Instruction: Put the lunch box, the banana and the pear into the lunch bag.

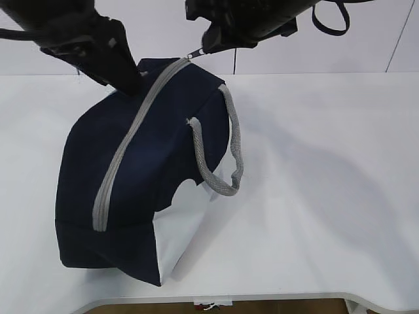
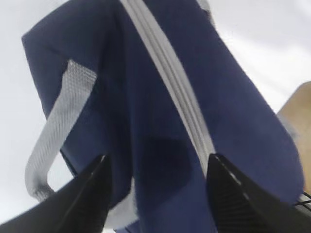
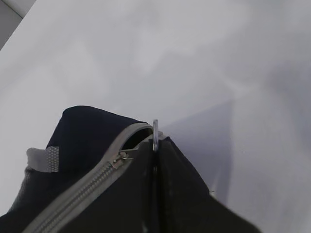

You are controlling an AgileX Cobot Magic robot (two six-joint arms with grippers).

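— What's the left gripper (image 1: pixel 124 78) doing over there?

— It's open at the far left top of the lunch bag (image 1: pixel 131 190), I'd say. From its own camera the fingers (image 2: pixel 82 199) are standing fairly wide with navy cloth lying smooth beyond them, so they're not actually gripping it.

— And the bag itself?

— It's sitting tilted on the white table (image 1: pixel 340 196), left of centre, with the zipper (image 1: pixel 131 140) running from near left up to far right. That's the long axis, and it's looking almost fully zipped.

— So the right gripper (image 1: pixel 204 47) is going for the pull?

— It's closed narrow on the ring pull (image 3: pixel 155 136) at the far end, right where the zipper begins. To open it, I reckon it'd be dragging along that line toward the near side.

— Any sign of the lunch box, banana or pear?

— None showing anywhere; the arm bodies are being cut off at the top too.
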